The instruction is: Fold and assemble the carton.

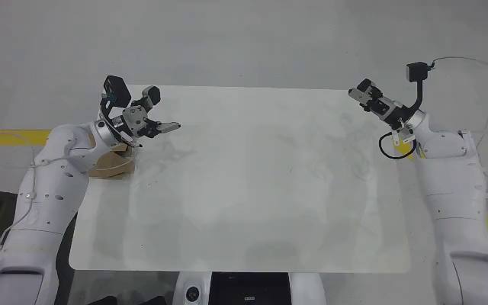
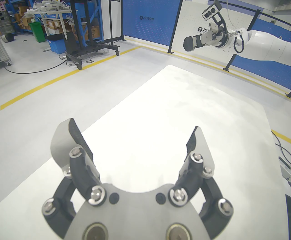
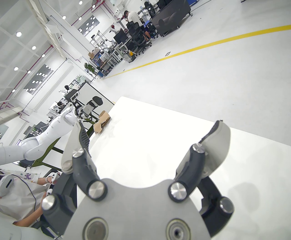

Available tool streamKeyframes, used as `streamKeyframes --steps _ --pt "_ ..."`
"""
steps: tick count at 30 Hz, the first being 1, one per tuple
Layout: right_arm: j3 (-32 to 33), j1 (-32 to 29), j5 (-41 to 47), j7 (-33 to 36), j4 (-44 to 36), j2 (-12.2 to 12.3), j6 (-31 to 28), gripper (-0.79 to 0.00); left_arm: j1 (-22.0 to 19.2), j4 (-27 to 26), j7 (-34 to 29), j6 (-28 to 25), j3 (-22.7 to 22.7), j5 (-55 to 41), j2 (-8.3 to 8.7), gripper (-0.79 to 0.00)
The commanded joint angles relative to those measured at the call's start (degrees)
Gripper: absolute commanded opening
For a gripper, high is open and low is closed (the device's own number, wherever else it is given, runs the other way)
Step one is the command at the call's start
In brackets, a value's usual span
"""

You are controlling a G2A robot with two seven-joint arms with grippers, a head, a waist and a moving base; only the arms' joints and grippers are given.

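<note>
A white tabletop (image 1: pixel 244 191) on a pale grey floor is being looked down on from above. The left hand (image 1: pixel 164 113) is being held released above a far corner. The brown carton (image 1: pixel 113 164) is lying just behind and below that hand, under its wrist, at the tabletop's edge. The right hand (image 1: pixel 360 90) is being held well apart from it, over the opposite far corner. As a judgement, the carton could be nudged off the edge as the left arm is turned back toward it. The thin board could also be creased or slid away if pinched by one hand alone.

From the left wrist, the jaws are being shown spread with nothing between them. Lettering is being carried by the wall panels (image 2: pixel 145 20) ahead, but it is not being read off.

From the right wrist, the right hand (image 3: pixel 149 134) is likewise being shown released, with the carton (image 3: pixel 102 122) far ahead of it. No writing can be made out on the carton.
</note>
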Motion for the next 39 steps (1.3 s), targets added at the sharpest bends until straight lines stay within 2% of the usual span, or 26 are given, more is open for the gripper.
streamKeyframes --steps 1,13,20,27,34,39 --pt "0.00 0.00 0.00 0.00 0.00 0.00 0.00 -0.001 0.00 0.00 0.00 0.00 0.00 0.00 0.00 0.000" --pt "0.00 0.00 0.00 0.00 0.00 0.00 0.00 -0.001 0.00 0.00 0.00 0.00 0.00 0.00 0.00 -0.001" --pt "0.00 0.00 0.00 0.00 0.00 0.00 0.00 0.000 0.95 0.48 -3.42 2.25 -2.22 -7.25 0.25 0.000" --pt "0.00 0.00 0.00 0.00 0.00 0.00 0.00 0.000 0.55 3.42 -12.23 2.28 -5.56 -18.04 1.19 0.000" --pt "0.00 0.00 0.00 0.00 0.00 0.00 0.00 0.000 -0.58 6.41 -23.75 3.25 -8.08 -30.74 2.36 0.000" --pt "0.00 0.00 0.00 0.00 0.00 0.00 0.00 0.000 -1.76 8.37 -36.44 4.56 -8.38 -41.31 3.25 0.000"
